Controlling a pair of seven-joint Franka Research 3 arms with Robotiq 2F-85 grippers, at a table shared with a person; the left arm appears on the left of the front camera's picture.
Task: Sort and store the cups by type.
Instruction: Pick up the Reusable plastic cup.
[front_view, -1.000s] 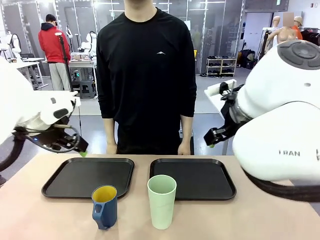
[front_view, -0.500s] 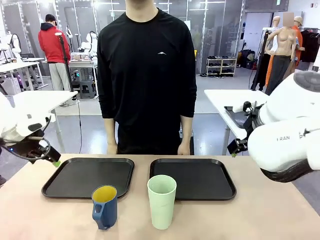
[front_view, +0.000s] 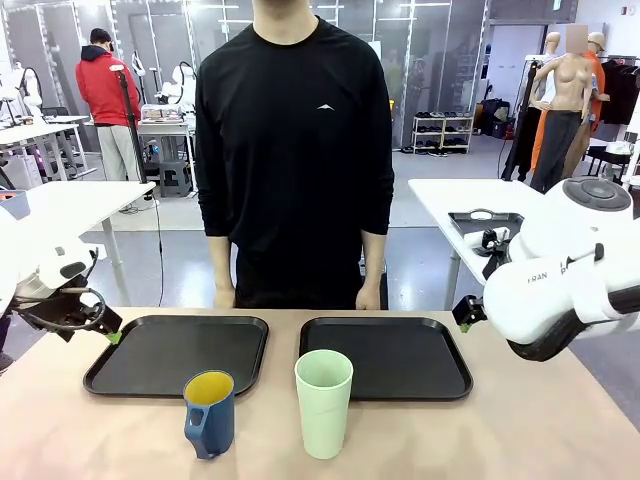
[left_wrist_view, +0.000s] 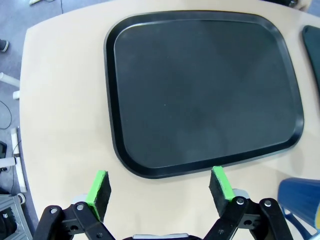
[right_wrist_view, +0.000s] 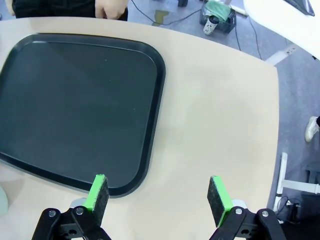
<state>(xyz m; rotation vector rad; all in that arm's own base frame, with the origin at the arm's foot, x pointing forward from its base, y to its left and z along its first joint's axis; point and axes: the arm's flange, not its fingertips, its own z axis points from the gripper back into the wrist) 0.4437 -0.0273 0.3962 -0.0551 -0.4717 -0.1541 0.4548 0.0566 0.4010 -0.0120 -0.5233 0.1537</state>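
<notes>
Front view: my left end effector (front_view: 110, 333) hangs low at the left edge of the left tray (front_view: 170, 355), and my right end effector (front_view: 464, 314) sits by the right tray (front_view: 390, 355). My right arm reads "FRAN". The dark blue cup (front_view: 209, 413) and the mint tumbler (front_view: 323, 402) stand upright on the worktop (front_view: 500, 430), in front of the trays.

Left wrist view: my left end effector's green pads (left_wrist_view: 100, 192) are spread wide, holding nothing, over the tray's edge. The blue cup is at the lower right corner.

Right wrist view: my right end effector is spread too, empty, over the right tray's corner.
</notes>
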